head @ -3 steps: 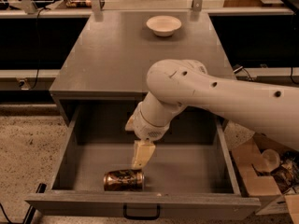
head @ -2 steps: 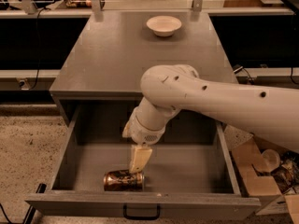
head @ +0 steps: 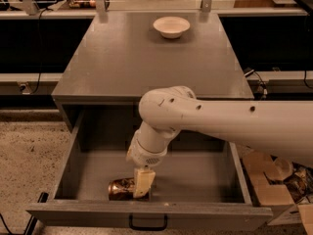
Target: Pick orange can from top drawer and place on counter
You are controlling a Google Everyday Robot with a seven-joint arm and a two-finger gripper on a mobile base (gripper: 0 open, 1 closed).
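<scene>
pincer (head: 142, 190) is down inside the top drawer (head: 205, 214), at the front-left of its floor, sitting over the right end of the orange can (head: 120, 190). can lies on its side, long axis left-right, just behind the front panel. that explains the pose: the arm (head: 220, 126) comes in over the drawer from the right and drops the wrist near-vertical. a lying can only offers its round body to a top-down grab across the axis, and the front panel blocks any approach from that side

the pincer is part open, not clamped, though it overlaps the can and hides the contact. can looks flat on the drawer floor, not lifted, so my read: grasp step, pick not done, early in the task

drawer is pulled well out, handle (head: 148, 224) toward the camera, so a straight-up lift should miss the counter (head: 146, 58) edge. counter sits behind and above the drawer. white bowl (head: 171, 26) is at its far end, well apart from the near edge, so the near half is the obvious drop zone

risks: grab sits toward one end of the can, not mid-body, so it may pivot or roll out on lift. smooth metal could slip. lift should top the drawer walls before swinging back over the counter
</scene>
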